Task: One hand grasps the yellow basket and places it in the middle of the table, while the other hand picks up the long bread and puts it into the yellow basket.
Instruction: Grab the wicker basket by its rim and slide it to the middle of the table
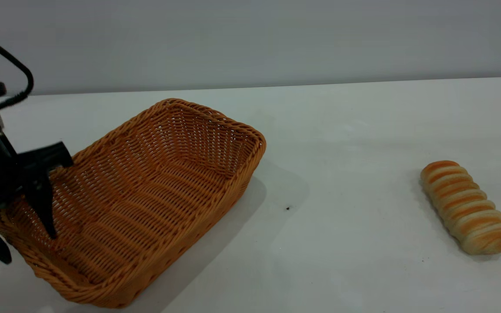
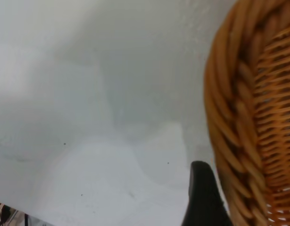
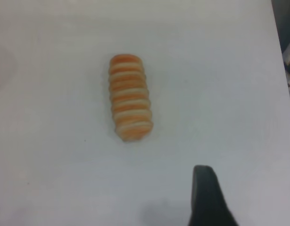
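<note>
The yellow basket [image 1: 155,191], orange-tan wicker, lies empty and slantwise on the left half of the white table [image 1: 342,252]. My left gripper [image 1: 28,248] is open and straddles the basket's near-left short rim, with one finger inside and one outside. In the left wrist view the outer finger [image 2: 203,197] stands right beside the braided rim [image 2: 229,117]. The long bread [image 1: 465,206] lies on the table at the far right, well apart from the basket. The right gripper is out of the exterior view. In its wrist view one finger [image 3: 206,197] hangs above bare table, apart from the bread [image 3: 129,96].
A wide stretch of bare tabletop lies between basket and bread, with a small dark speck [image 1: 288,208] on it. A grey wall runs behind the table's back edge. The right wrist view shows the table's edge [image 3: 278,42] beyond the bread.
</note>
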